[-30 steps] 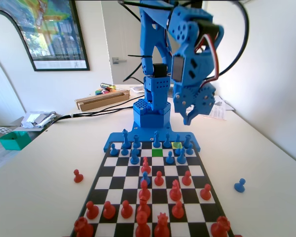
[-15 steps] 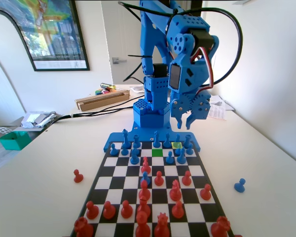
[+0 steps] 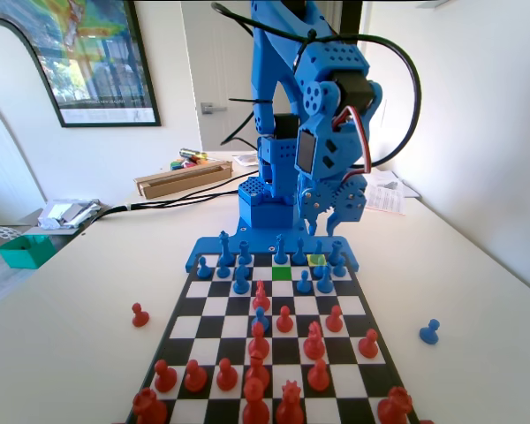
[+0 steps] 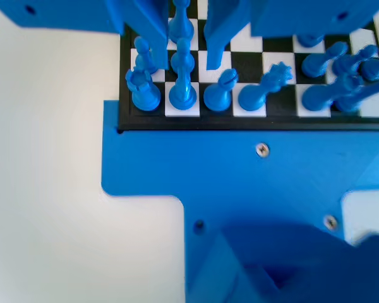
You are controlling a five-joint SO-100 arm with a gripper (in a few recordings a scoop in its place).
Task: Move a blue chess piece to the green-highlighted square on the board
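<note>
In the fixed view the gripper (image 3: 332, 215) hangs above the far end of the board (image 3: 214, 305), over the back rows on the right side. Its jaws are spread apart with nothing between them, well clear of the pieces below. In the wrist view the gripper (image 4: 188, 38) comes down from the top edge, its two blue jaws apart, with a tall blue piece (image 4: 182, 76) showing in the gap between them; whether that piece is directly beneath or only lined up by the camera angle is hard to tell.

The green-highlighted square (image 3: 282, 272) lies in the second row from the far end, near the middle of the board, and stands bare. A yellow-tinted square (image 3: 316, 261) sits in the far row just to its right, partly hidden by blue pieces around it.

Blue pieces crowd the two far rows, overlapping so that single shapes are hard to sort out. One small blue chess piece (image 3: 305, 283) stands just right of the green square. Another blue pawn (image 3: 429, 332) stands off the board on the table (image 3: 71, 336) at right. A red pawn (image 3: 140, 314) stands off the board at left. Red pieces fill the near half, the nearest cut off by the bottom edge.
</note>
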